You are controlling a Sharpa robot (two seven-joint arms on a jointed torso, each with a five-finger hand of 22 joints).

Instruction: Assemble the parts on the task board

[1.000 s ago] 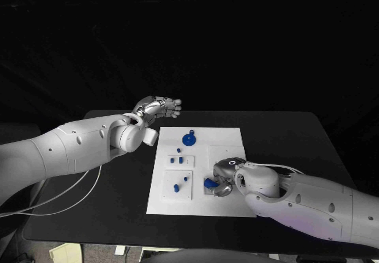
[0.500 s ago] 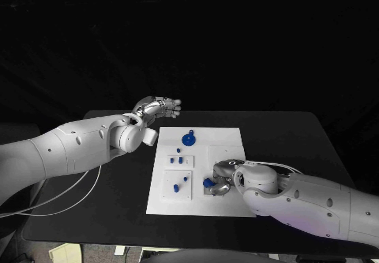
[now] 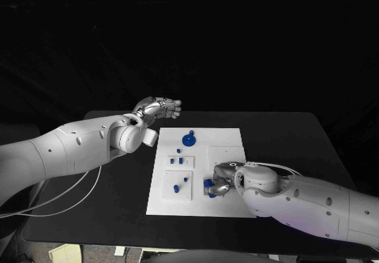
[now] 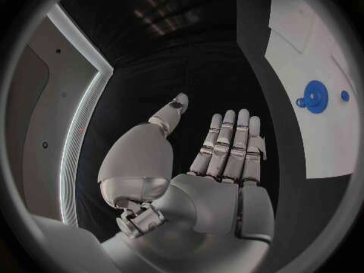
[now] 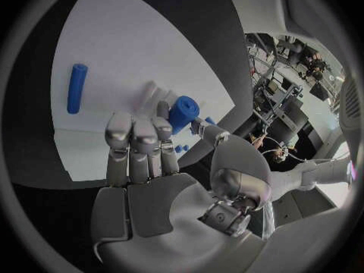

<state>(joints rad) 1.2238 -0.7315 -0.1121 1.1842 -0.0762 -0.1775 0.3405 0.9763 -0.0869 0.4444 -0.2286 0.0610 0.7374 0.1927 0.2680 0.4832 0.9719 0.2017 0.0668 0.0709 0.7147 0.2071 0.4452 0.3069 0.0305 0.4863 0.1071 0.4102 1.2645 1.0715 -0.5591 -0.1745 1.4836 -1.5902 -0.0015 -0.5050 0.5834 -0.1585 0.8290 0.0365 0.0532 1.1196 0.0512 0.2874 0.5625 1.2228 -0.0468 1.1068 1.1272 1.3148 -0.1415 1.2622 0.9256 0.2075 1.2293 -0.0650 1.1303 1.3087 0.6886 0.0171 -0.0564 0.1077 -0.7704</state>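
The white task board [image 3: 225,137] lies in the middle of the black table. My right hand [image 3: 221,185] is low over the board's near right part and pinches a short blue cylinder [image 3: 209,183] between thumb and fingertips; the right wrist view shows the cylinder [image 5: 182,112] close above the board [image 5: 136,36]. A blue peg [image 5: 76,88] lies flat beyond the fingers. My left hand [image 3: 159,107] hovers off the board's far left corner, with the fingers [image 4: 231,145] straight, the thumb apart and nothing in it.
A blue round part [image 3: 189,138] sits at the board's far middle, seen also from the left wrist as a blue disc [image 4: 315,95]. Small blue pegs [image 3: 178,160] stand on the left side, with more [image 3: 176,188] nearer me. The table edge [image 3: 95,238] runs in front.
My right hand has crept a little leftward and nearer over the board, carrying the blue cylinder. The left arm has stayed still.
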